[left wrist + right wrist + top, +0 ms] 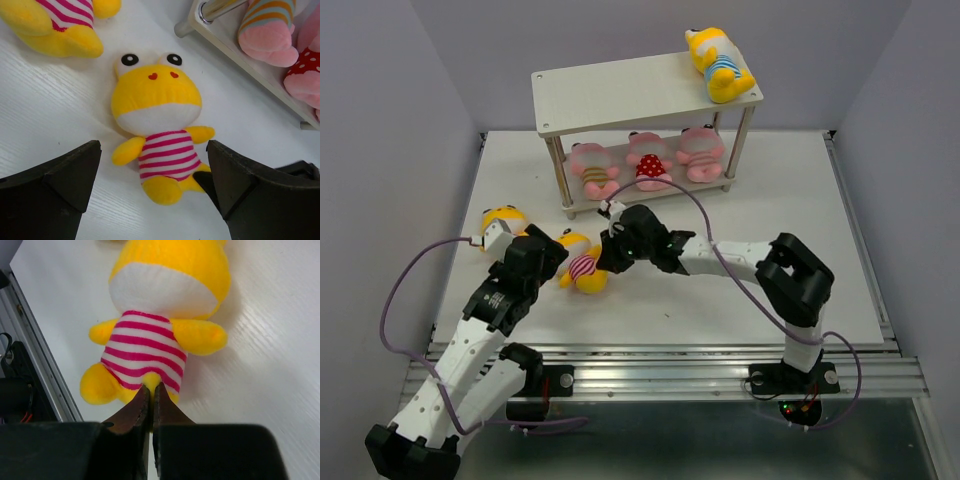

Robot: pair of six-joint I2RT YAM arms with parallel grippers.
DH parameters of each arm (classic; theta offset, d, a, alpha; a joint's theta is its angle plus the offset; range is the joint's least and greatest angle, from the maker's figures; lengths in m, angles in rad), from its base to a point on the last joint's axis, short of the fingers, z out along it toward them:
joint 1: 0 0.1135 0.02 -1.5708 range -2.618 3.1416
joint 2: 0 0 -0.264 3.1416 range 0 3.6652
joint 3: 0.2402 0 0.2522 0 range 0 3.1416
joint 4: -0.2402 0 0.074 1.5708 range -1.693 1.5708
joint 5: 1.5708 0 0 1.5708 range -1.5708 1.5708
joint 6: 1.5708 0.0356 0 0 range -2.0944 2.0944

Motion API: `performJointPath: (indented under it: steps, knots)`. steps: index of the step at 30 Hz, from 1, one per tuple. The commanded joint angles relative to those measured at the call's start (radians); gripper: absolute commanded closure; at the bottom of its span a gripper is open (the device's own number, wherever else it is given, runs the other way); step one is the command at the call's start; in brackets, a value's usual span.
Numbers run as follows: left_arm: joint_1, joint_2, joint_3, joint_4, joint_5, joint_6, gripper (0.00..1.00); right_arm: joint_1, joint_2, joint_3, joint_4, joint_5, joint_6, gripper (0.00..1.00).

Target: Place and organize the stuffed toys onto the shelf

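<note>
The right claw [151,390] is pinched fully together, its two dark tapered fingers [127,415] nipping a small yellow nub at the bottom of a yellow plush doll with a pink-and-white striped body [145,350]. Whether that nub is a foot or a tail is hard to make out. The doll lies flat on the white, finely grained tabletop [270,340] straight ahead of the tips, its rounded head farthest away and cut off at the top. The left claw [152,150] gapes at its widest and holds nothing, its blunt black wedge fingers [55,185] on either side of the same doll. Beyond it to the left lies a second yellow striped plush doll [60,30], half out of view. Far ahead stands the pale wooden two-tier shelf [620,90], with a row of three pink plush dolls [648,165] on its lower board and a yellow blue-striped doll [720,65] on top.
</note>
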State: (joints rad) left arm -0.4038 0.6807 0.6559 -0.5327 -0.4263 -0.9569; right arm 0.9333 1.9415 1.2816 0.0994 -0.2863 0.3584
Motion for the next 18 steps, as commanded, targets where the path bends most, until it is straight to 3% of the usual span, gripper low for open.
performJointPath:
  steps: [1, 13, 18]
  knots:
    - [0.005, -0.030, 0.040, 0.033, -0.011, 0.033, 0.01, 0.010, -0.205, -0.024, -0.045, 0.171, -0.104, 0.99]
    - [0.008, -0.079, 0.070, 0.019, -0.023, 0.053, 0.01, 0.010, -0.617, 0.001, -0.225, 0.456, -0.199, 0.99]
    - [0.008, -0.078, 0.064, 0.026, -0.019, 0.056, 0.01, 0.010, -0.716, 0.051, -0.234, 0.473, -0.249, 0.99]
